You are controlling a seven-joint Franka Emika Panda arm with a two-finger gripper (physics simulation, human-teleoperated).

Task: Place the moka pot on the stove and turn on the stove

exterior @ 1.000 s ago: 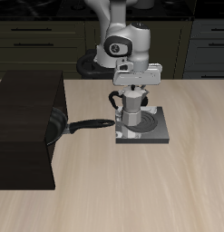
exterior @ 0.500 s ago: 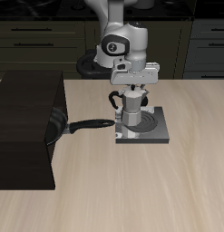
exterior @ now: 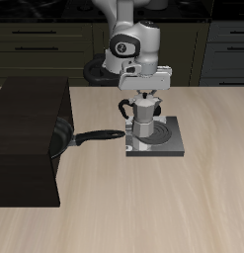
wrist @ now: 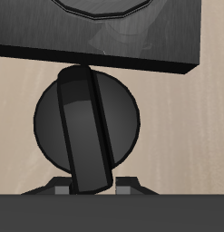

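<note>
At frame centre the moka pot (exterior: 143, 117) sits on the stove (exterior: 169, 147), so placing looks done; the gripper (exterior: 145, 95), jaw state unclear, must next turn the knob (exterior: 140, 148).

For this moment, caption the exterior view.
Moka pot sits on the stove, gripper behind it at the knob.

Even, diffuse overhead lighting; low-resolution renders, slightly soft, without lens distortion. The counter (exterior: 143, 212) is bright and glare-free. No shadow shows beside the large black box (exterior: 30, 138). Background cabinets (exterior: 44, 44) at 12 o'clock stay dim.
</note>
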